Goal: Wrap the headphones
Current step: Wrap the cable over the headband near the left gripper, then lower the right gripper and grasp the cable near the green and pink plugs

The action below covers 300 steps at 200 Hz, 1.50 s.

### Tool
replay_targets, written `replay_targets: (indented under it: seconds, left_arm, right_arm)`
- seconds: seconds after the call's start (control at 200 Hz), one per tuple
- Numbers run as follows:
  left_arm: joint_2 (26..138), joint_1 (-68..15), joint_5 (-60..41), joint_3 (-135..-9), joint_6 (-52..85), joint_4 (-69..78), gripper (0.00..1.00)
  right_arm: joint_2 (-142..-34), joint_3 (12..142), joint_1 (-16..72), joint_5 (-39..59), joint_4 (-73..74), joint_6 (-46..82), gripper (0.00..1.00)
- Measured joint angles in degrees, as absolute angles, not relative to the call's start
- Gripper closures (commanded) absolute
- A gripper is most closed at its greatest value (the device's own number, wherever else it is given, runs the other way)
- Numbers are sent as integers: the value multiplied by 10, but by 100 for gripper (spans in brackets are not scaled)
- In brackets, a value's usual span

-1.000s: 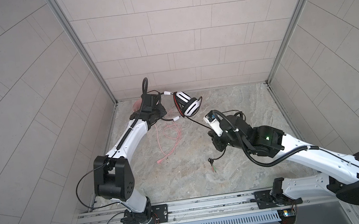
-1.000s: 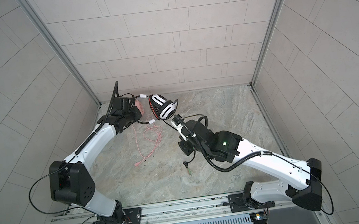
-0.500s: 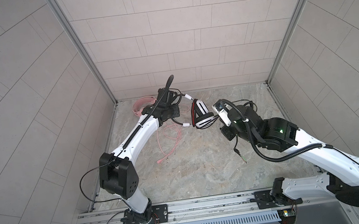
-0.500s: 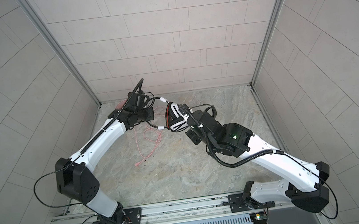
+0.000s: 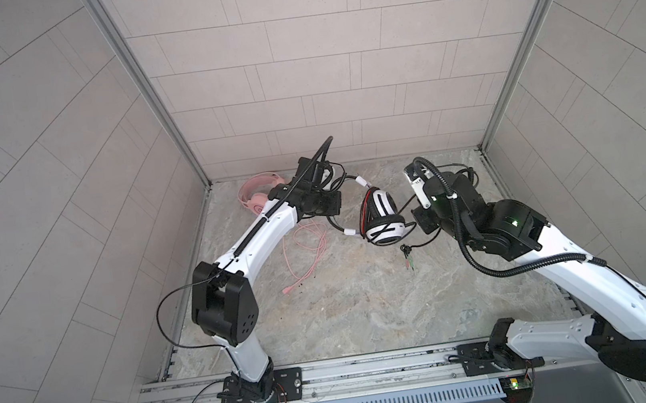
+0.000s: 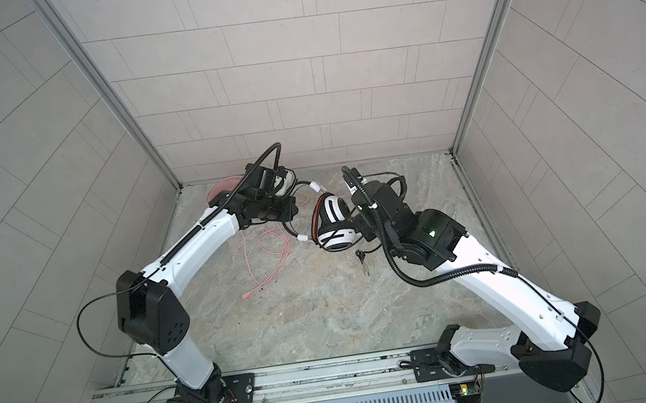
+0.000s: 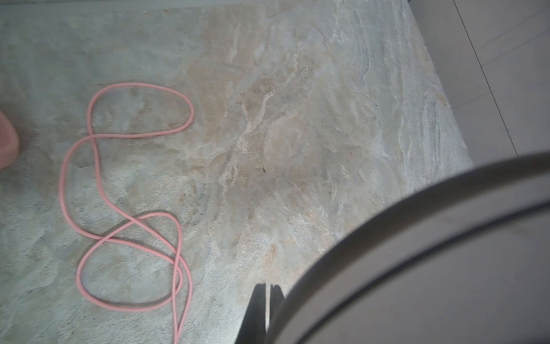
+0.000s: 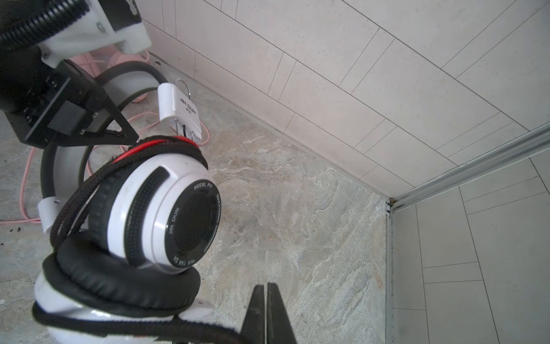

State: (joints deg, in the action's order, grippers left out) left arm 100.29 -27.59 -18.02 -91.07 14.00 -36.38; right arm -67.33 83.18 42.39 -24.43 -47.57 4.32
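Well, left of centre in a top view the pink headphones (image 5: 259, 187) sit half behind the left arm (image 5: 259, 239), pink cable (image 5: 310, 248) looping below. Left gripper (image 7: 265, 297), pinched shut, holds the white-and-black headphones (image 5: 381, 208) by the headband (image 7: 416, 253) (off the floor (image 5: 368, 310)); right gripper (image 8: 267, 297) nips their black cable (image 8: 76, 198). A second ago that arm covered the pink pair almost wholly.

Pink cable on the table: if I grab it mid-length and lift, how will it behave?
Probably floppy: the pink cable lies in loose, crossing loops, so it should sag either side of a grip. Likely light, since it is thin. Where loops overlap they may snag, and the plug end would probably drag along the table.
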Motion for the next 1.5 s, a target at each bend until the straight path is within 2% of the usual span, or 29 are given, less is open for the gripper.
replay_targets:
  seconds: [0.57,1.141,1.501]
  left_arm:
    - [1018,-338,-267,-935,82,-380,100]
    - [1014,-330,-292,-902,63,-349,100]
    - [968,-333,-315,-867,49,-310,100]
  right_arm:
    - [-701,830,317,-125,-441,46,96]
    - [-772,774,257,-5,-396,61,95]
    - [-792,727,252,31,-353,67,79]
